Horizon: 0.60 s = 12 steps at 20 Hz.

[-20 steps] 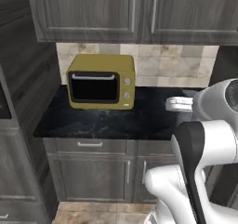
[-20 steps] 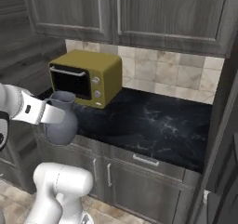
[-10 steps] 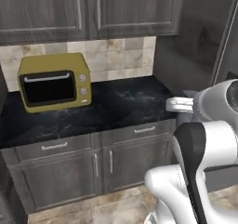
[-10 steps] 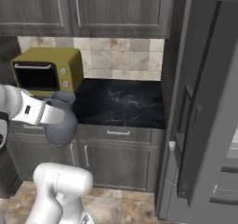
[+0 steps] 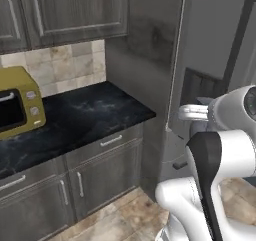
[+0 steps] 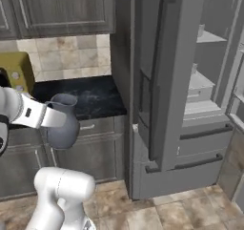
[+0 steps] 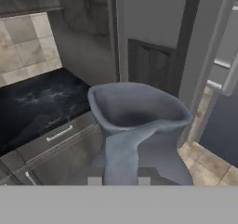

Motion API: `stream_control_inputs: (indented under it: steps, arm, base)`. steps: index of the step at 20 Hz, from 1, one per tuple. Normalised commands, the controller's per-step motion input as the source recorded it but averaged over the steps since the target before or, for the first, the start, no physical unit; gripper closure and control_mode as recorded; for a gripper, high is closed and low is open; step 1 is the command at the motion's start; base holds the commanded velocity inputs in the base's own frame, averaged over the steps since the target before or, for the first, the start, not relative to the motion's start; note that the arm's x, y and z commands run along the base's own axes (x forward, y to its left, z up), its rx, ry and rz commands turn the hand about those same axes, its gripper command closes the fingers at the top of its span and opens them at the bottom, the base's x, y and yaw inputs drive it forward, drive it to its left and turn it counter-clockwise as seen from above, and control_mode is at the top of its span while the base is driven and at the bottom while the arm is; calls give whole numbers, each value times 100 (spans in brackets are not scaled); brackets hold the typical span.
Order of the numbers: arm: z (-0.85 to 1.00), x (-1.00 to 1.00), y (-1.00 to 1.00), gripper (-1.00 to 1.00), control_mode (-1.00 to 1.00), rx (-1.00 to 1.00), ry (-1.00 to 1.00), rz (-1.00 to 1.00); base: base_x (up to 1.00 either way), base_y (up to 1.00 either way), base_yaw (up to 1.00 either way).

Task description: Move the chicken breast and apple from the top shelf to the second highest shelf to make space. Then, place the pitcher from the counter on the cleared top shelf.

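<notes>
The end effector [image 7: 119,181] is pressed together on the pitcher [image 6: 61,124], pinching it by the handle side, with the flared rim [image 7: 139,108] upright just ahead of the hand. The jug hangs in the air in front of the lower cabinets, clear of the counter [image 6: 86,98] and to the left of the fridge [image 6: 162,81]. The fridge's pale shelves [image 6: 202,78] show past its door edge, well to the right of the jug.

The step in hand looks like carrying the pitcher to the top shelf. To do it well, keep the jug upright so it does not swing about the handle, raise it above the top slab before going in, steer wide of the door edge, and lower it until the belly sits flat before letting go. Whether the top shelf is cleared cannot be told from here.
</notes>
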Motion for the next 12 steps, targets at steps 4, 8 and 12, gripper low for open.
stream_control_inputs:
  steps: [4,8,12]
  arm:
    - [0,0,0,100,100,0,0,0]
    - [0,0,0,100,100,0,0,0]
    - [0,0,0,100,100,0,0,0]
  base:
    - [-2,-43,-44]
    - [0,-56,-34]
    - [4,-78,-19]
